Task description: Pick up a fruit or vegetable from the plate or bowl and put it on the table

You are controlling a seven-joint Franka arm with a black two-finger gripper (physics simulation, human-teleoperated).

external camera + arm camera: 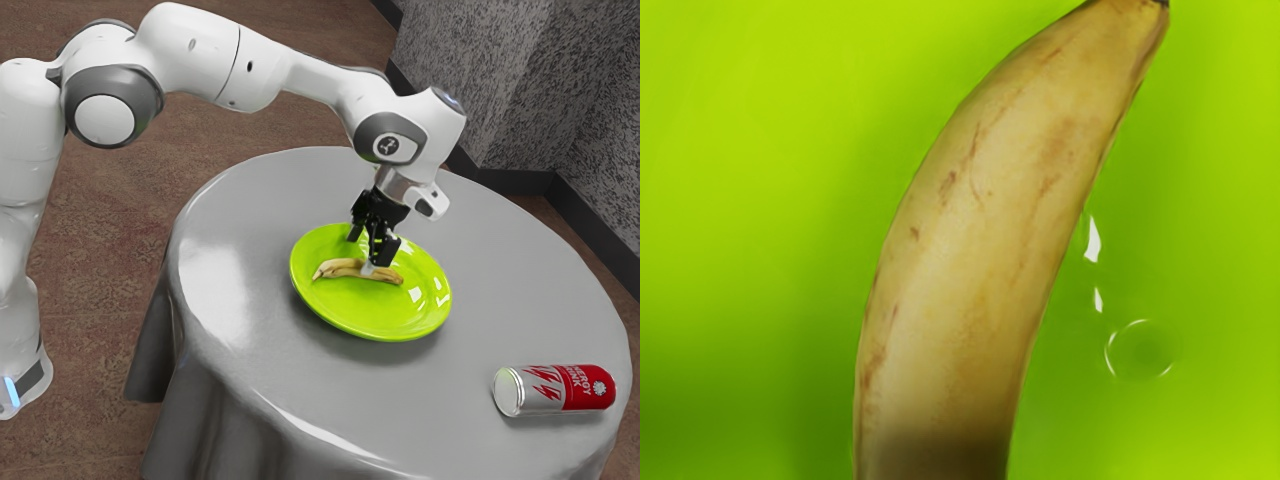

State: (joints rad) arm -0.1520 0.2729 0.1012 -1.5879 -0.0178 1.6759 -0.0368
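The banana (338,268) lay on the green plate (350,302) under the gripper (362,254), whose jaws stood released, w/ a gap btwn them, so it was prob. best to centre across its middle, go down slowly w/o pressing the plate, then close gently.

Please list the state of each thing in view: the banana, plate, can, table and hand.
Banana: unpeeled, brown-marked, on the plate
Plate: right side up
Can: lying on its side
Table: covered with gray cloth
Hand: open, low over the banana
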